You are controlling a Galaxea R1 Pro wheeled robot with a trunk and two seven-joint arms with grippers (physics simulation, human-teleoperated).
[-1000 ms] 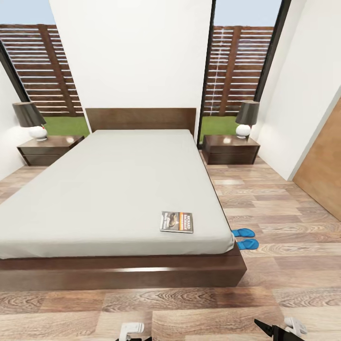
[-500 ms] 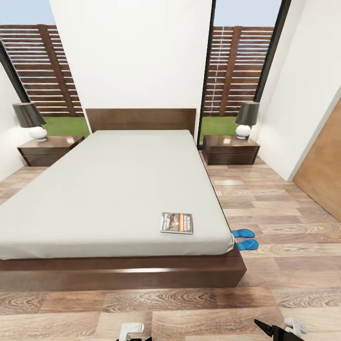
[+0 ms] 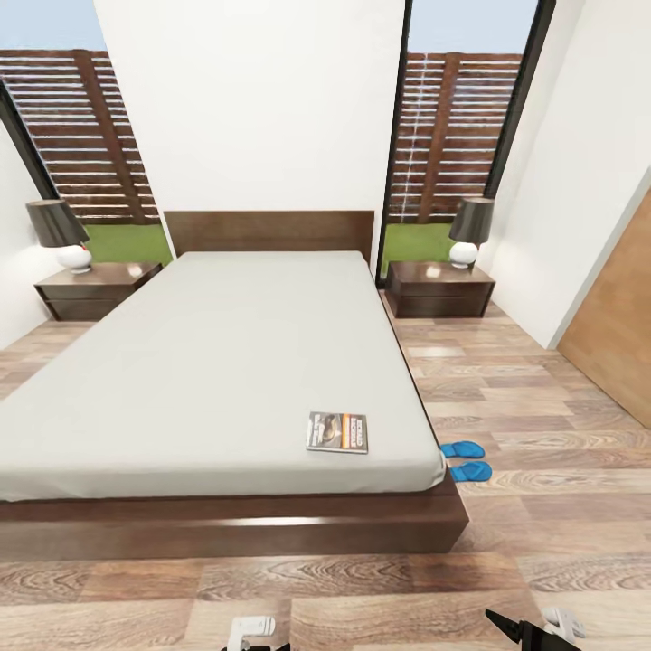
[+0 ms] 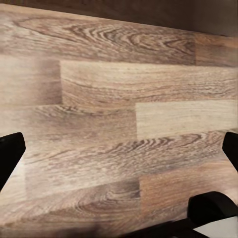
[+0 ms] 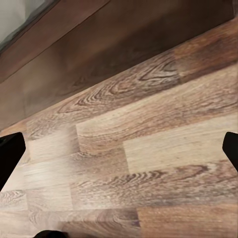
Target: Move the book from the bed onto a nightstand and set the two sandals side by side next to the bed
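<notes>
The book [image 3: 337, 432] lies flat on the light-grey bed [image 3: 217, 362], near its front right corner. The two sandals [image 3: 462, 448] [image 3: 471, 470] lie side by side on the floor, right against that corner of the bed. One nightstand [image 3: 93, 289] stands left of the headboard and another nightstand [image 3: 440, 287] right of it. My left arm [image 3: 250, 628] and right arm [image 3: 547, 626] hang low in front of the bed's foot. The left gripper [image 4: 119, 148] and right gripper [image 5: 119, 148] are open over bare floor planks, holding nothing.
Each nightstand carries a lamp [image 3: 60, 233] [image 3: 470, 231]. The dark wooden bed frame [image 3: 235, 529] runs across in front of me. Open wood floor [image 3: 524, 398] stretches along the bed's right side up to a brown wall panel [image 3: 619, 334].
The whole head view has shifted slightly, so the camera moved a little. The book, the sandals and both arms stay where they were.
</notes>
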